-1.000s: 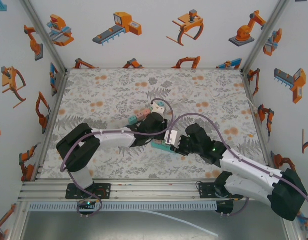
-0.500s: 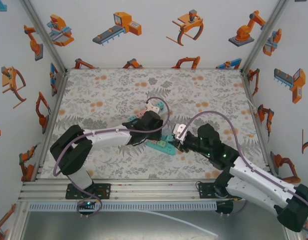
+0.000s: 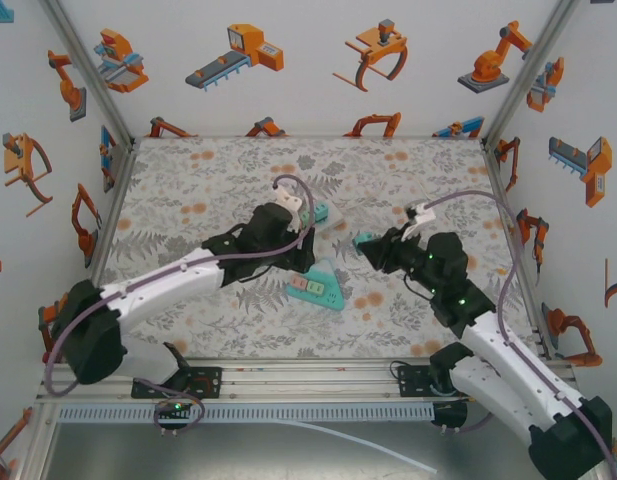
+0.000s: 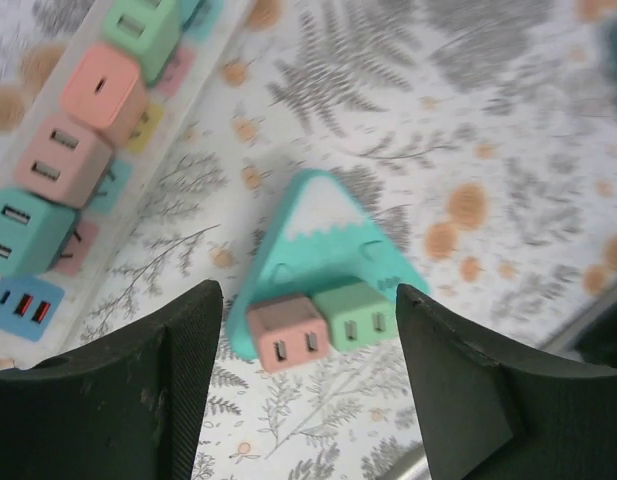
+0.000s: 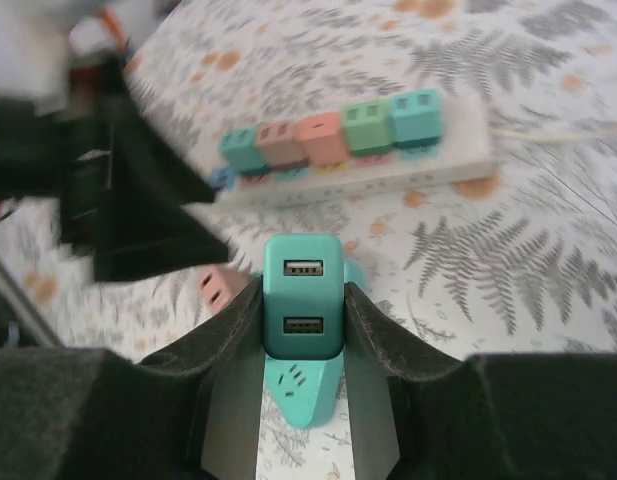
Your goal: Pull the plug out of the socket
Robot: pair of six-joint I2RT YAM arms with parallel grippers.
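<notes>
Teal plug clamped in right gripper, floral tabletop, robot-print walls

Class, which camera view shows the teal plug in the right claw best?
The right wrist view: the teal plug sits close up, clamped in the right claw, both its USB ports facing the camera. The top external view shows it as a small teal spot at the claw's tip.

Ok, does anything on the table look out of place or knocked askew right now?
Nothing damaged or spilled. The triangular socket lies at a slant, with the pink plug and green plug in it. The teal plug is off it, clamped in the right gripper. The left gripper hangs open above the socket.
</notes>
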